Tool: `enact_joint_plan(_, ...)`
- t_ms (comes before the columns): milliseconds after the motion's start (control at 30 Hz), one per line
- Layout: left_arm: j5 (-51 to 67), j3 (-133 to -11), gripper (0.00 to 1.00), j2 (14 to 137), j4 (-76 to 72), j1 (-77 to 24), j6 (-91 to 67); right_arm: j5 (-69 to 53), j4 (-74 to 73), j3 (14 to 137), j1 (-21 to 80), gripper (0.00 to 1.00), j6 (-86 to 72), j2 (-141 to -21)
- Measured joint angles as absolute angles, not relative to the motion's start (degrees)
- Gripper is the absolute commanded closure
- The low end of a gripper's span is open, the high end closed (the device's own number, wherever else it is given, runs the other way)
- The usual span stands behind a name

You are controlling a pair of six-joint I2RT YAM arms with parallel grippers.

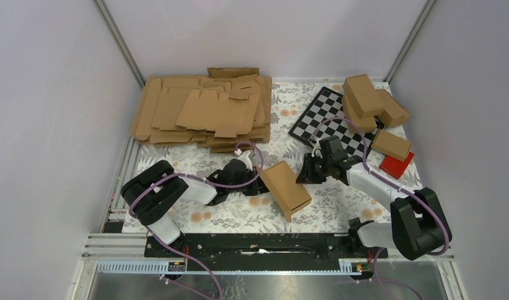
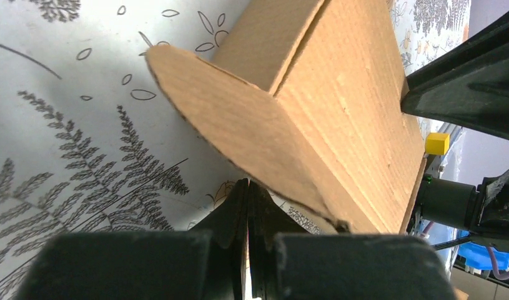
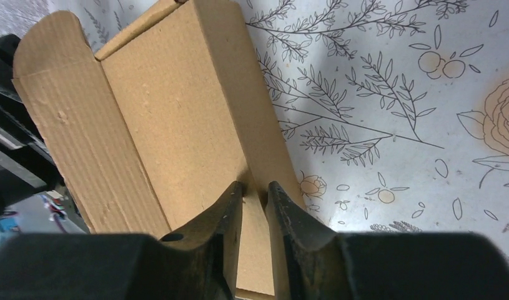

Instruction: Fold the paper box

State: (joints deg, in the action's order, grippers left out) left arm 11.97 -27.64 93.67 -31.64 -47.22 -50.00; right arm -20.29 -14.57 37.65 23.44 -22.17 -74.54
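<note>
Honestly, the paper box (image 1: 286, 187) looked like the easy-to-wreck kind: thin brown corrugated card, light enough that a nudge would skate it across the floral table cover (image 3: 395, 94), stiff along the panels but floppy at every crease. It lay tilted between the two sets of fingers, already tubed up into an oblong, with a rounded end flap (image 2: 239, 119) sticking out loose just beyond the left tips. The left gripper (image 2: 248, 187) had its fingers pressed flat together with no gap, and I couldn't see any card caught in them; the flap edge only passed right above the tips. The right gripper (image 3: 256, 190) had its fingers narrowed to a slim gap at the box's long edge, with cardboard showing in that gap, but I couldn't tell if they were actually pinching it or just straddling it. My guess is the place to grab is a flat panel or that long folded edge, near a crease so it hinges cleanly. Squeezing mid-panel would probably dent the tube, and tugging the free flap would likely just bend it or tear the crease.
</note>
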Motion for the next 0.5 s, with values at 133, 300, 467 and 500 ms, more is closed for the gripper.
enact_joint_plan(133,13.1,-28.8,1.00,95.2,-32.4,-47.2,-50.0,-24.7,-11.0,35.4,20.4,0.77,-23.9,-74.5)
enact_joint_plan(300,13.6,-30.0,1.00,96.0,-32.5,-47.1,-50.0,-27.7,-7.5,33.6,19.1,0.79,-25.4,-74.7)
enact_joint_plan(467,14.4,-30.3,1.00,96.1,-32.6,-46.7,-49.8,-32.2,-4.1,31.8,16.4,0.79,-26.5,-75.5)
enact_joint_plan(500,14.5,-30.3,1.00,95.9,-32.5,-46.6,-49.6,-33.3,-3.7,31.6,15.5,0.80,-26.7,-75.8)
